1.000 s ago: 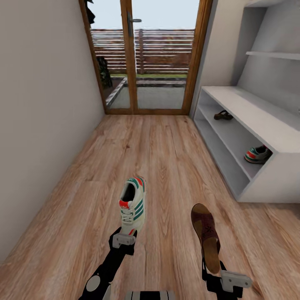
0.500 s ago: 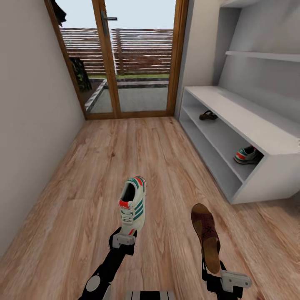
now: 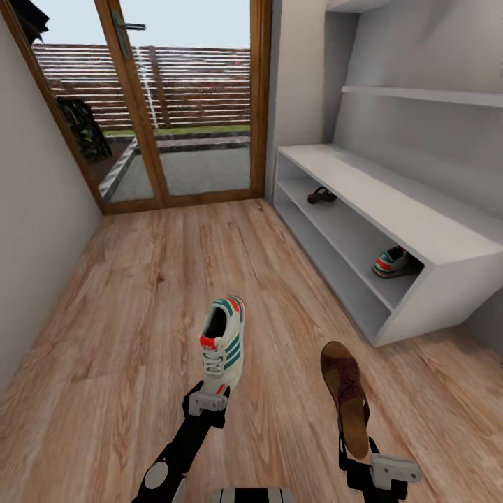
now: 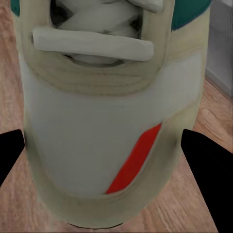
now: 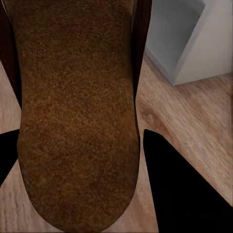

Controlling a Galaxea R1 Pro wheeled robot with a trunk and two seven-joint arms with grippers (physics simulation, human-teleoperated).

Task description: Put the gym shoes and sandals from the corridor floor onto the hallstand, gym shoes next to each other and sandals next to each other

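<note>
Left gripper is clamping a gym shoe toe-first; right gripper is gripping a sandal, both carried above the corridor floor near the hallstand.

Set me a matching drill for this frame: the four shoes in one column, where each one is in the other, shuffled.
Things:
1. Sneaker with its toe up
2. Sandal with its sole showing
3. Second sneaker
4. Second sandal

Places:
A. Rack shelf, far end
B. In the right gripper
C. Rack shelf, near end
D. In the left gripper

Pairs: 1-D, 2-B, 3-C, 4-A
</note>
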